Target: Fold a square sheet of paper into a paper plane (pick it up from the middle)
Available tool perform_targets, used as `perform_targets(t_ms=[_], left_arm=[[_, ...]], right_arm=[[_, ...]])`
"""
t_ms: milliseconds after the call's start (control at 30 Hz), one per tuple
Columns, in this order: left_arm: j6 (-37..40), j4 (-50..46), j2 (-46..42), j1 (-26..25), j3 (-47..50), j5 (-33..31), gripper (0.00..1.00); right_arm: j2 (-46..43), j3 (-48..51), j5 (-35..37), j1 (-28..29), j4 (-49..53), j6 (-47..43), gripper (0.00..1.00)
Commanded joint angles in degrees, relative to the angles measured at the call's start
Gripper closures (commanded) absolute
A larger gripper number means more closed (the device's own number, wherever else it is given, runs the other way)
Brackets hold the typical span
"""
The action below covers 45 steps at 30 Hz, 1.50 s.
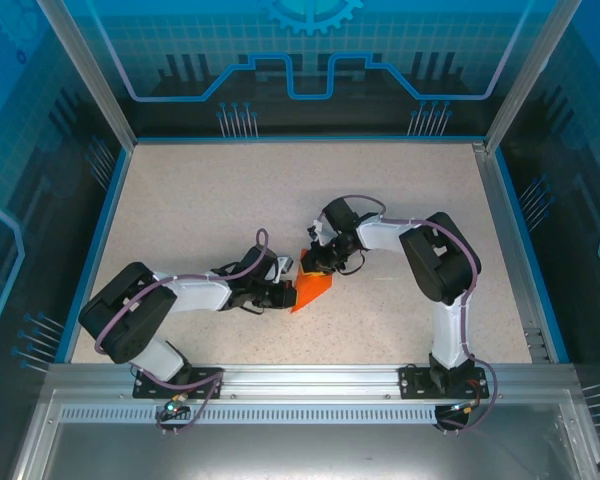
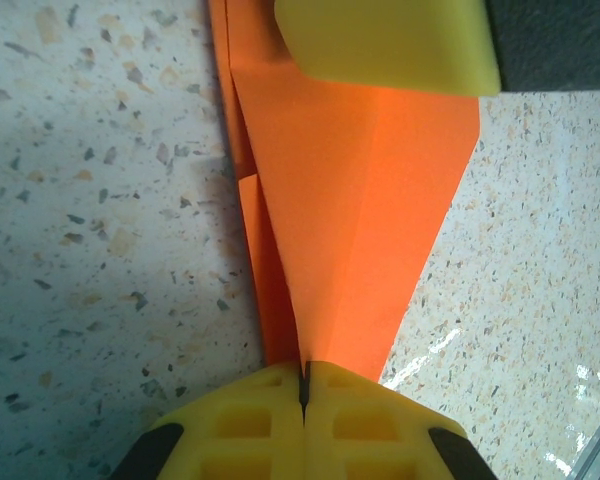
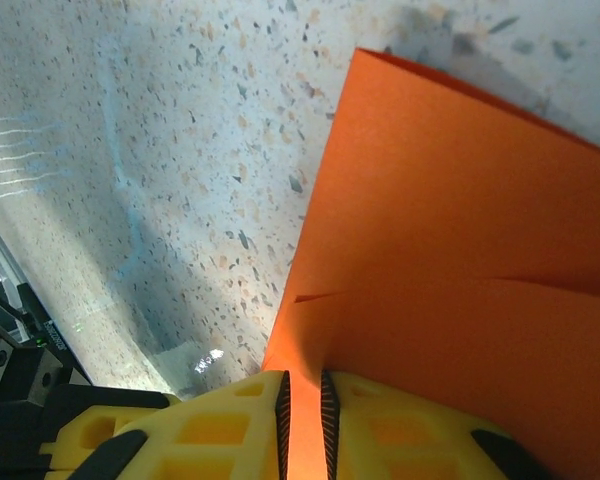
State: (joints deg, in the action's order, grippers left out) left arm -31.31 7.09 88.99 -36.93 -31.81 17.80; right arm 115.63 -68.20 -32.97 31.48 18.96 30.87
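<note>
1. The left claw (image 2: 302,378) is squeezing tight on the narrow end of the folded orange paper (image 2: 350,200). No gap is showing between its two yellow fingers.
2. The right claw (image 3: 302,390) is sitting narrow. An edge of the paper is running in between its two fingers, so it looks like it is pinching the paper too.
3. The paper is sitting in the middle of the speckled table (image 1: 180,200), right between the two claws. I cannot tell if it is touching the table or hanging just over it.
4. From the left claw, the long way of the paper is pointing straight ahead. It is getting wider as it goes, and a fold line is running down its middle.
5. At that far, wide end, a yellow finger (image 2: 380,40) of the right claw is sitting on the paper. So the two claws are facing each other, one at each end.
6. Both arms are as near as can be, as both are on the paper. I think the next fold is going to turn on that middle line, so one claw should be holding the paper steady while the other is bending it.
7. Counting: one orange paper, two claws, two arms.
</note>
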Motion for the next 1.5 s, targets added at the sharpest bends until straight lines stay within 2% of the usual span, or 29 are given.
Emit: perform_targets(t_ms=[0,233,333,567,833,1033,1300,1467], left_arm=[[1.3,-6.7,1.9,-0.4,0.1,0.4,0.97],[-0.3,-6.8,-1.5,-0.4,0.0,2.4,0.89],[-1.6,-7.3,-3.9,-0.4,0.9,1.8,0.81],[-4.7,-5.2,-8.1,-0.4,2.9,3.6,0.79],[-4.8,-4.3,-7.6,-0.4,3.0,4.7,0.88],[-3.5,-2.7,-7.1,-0.4,4.5,6.2,1.00],[-0.8,2.0,-3.6,-0.5,6.9,12.7,1.00],[0.4,-0.3,-3.2,-0.5,7.6,11.4,1.00]], right_arm=[[1.8,0.2,4.1,-0.5,3.0,-0.9,0.81],[2.2,1.2,2.4,-0.6,2.6,-2.4,0.82],[2.6,0.8,2.6,-0.6,3.4,-2.9,0.82],[3.2,1.1,2.7,-0.5,3.1,-2.8,0.82],[3.6,1.0,2.9,-0.4,3.2,-2.9,0.82],[3.8,1.2,3.3,-0.3,3.2,-2.9,0.81],[4.5,1.2,4.1,-0.3,3.4,-2.9,0.81],[4.7,1.5,4.2,-0.3,3.3,-2.8,0.81]])
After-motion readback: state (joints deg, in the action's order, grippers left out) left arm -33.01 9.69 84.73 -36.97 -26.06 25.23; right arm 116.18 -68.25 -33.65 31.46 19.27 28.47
